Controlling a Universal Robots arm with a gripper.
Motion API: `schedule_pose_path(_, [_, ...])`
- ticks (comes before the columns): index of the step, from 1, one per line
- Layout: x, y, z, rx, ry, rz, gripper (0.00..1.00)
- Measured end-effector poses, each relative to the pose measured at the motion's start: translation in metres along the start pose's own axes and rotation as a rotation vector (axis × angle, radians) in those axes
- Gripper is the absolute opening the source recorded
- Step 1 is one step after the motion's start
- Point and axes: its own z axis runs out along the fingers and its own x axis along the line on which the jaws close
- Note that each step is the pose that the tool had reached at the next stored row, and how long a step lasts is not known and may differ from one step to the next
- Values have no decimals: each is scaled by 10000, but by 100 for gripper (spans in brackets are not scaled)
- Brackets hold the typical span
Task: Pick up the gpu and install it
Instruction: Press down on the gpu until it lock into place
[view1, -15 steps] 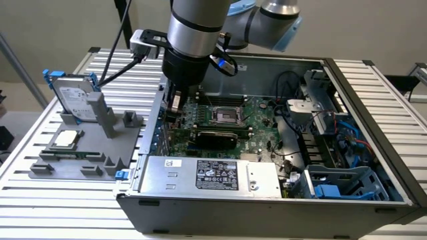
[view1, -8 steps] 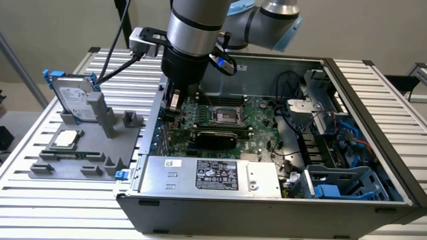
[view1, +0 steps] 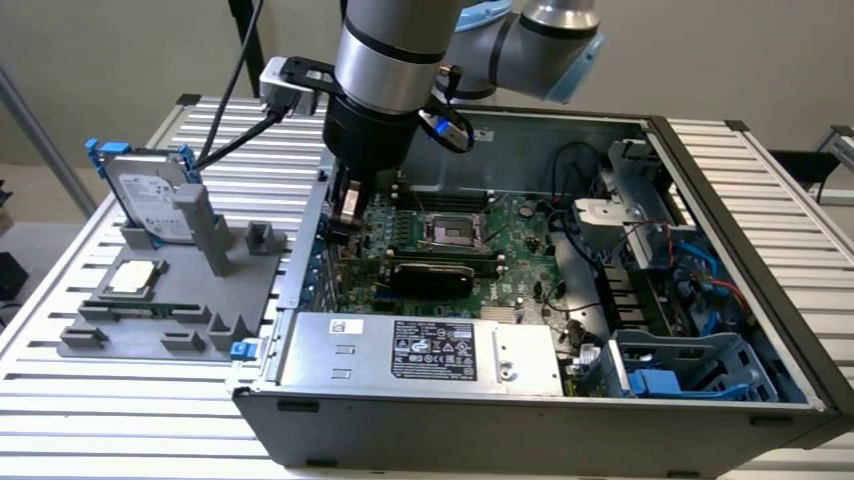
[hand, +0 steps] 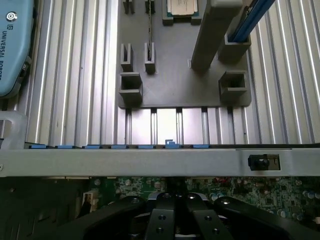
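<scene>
Ribbed aluminium table (view1: 120, 400) under a plain beige wall. The open grey steel computer case (view1: 534, 425) takes the centre and right of the exterior view.

The grey Universal Robots arm (view1: 387, 60) drops from the upper centre into the case. Its black gripper (view1: 350, 215) hangs by the case's left wall, over the green motherboard (view1: 514, 230). In the wrist view the gripper (hand: 175, 220) fingers are pressed together. Nothing sits between them.

The gpu (view1: 427, 272), a thin card showing its black cooler face, stands on the motherboard at frame centre, just below the square processor socket (view1: 447, 232) and apart from the gripper.

At left, a grey plastic fixture plate (view1: 174, 325) carries a silver hard drive with blue rails (view1: 150, 195) and a small square silver processor chip (view1: 131, 277).
</scene>
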Motion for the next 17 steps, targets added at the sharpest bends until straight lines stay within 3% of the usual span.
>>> schedule_pose_path(6, [-1, -41, -80, 6, -8, 0, 11])
schedule_pose_path(7, [-1, -59, -94, 20, -8, 0, 11])
schedule_pose_path(8, [0, -76, -102, 72, -9, 0, 11])
schedule_pose_path(9, [1, -87, -105, 199, -14, 2, 11])
schedule_pose_path(17, [7, -129, -117, 1652, -49, -55, 11])
